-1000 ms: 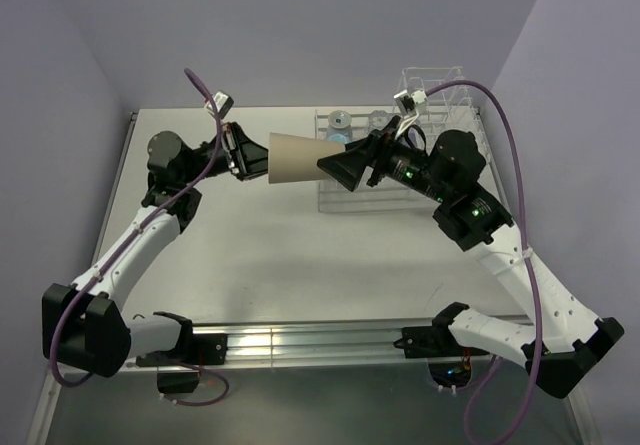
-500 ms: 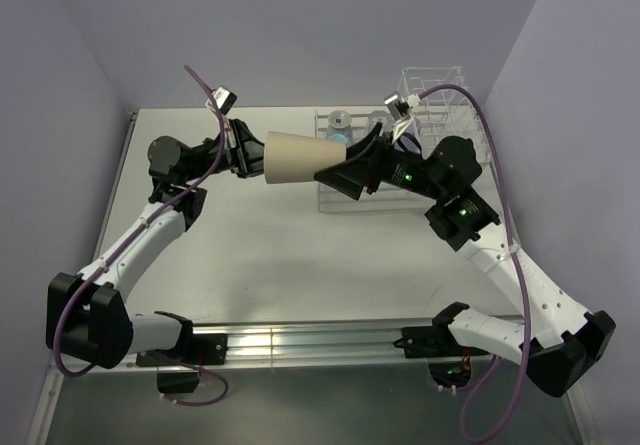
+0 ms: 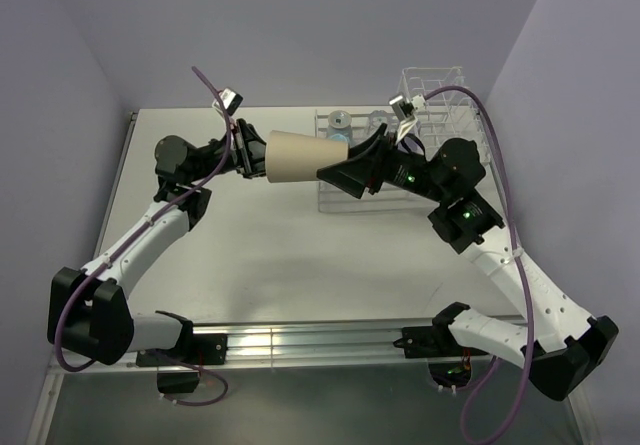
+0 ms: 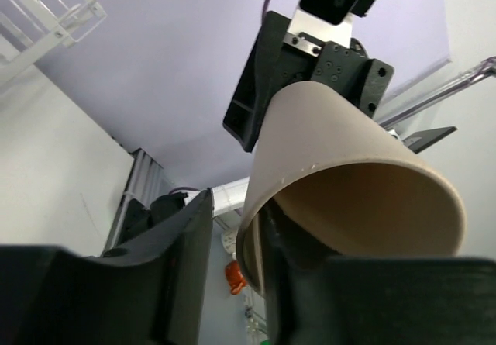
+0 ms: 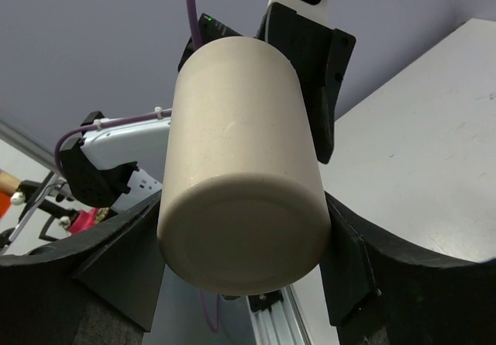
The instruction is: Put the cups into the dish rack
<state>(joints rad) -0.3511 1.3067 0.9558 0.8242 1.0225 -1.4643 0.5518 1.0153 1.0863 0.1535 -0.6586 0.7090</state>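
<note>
A tan brown cup [image 3: 300, 157] hangs on its side above the table, between both arms. My right gripper [image 3: 336, 161] is shut on its base end; in the right wrist view both fingers press the sides of the cup [image 5: 240, 167] around the right gripper [image 5: 240, 253]. My left gripper [image 3: 254, 156] is at the cup's mouth. In the left wrist view the rim of the cup [image 4: 349, 151] stands between the fingers of the left gripper [image 4: 236, 209], one inside, one outside with a gap. The white dish rack [image 3: 440, 87] stands behind the right arm.
A light blue cup [image 3: 341, 121] and a clear glass [image 3: 377, 120] sit in the rack's flat part. The rack's upright dividers [image 4: 46, 12] show at the top left of the left wrist view. The white table [image 3: 280, 245] lies below, purple walls around it.
My right gripper has shut on the cup's base. My left gripper's jaws have parted from the rim. The cup has stayed in nearly the same place.
</note>
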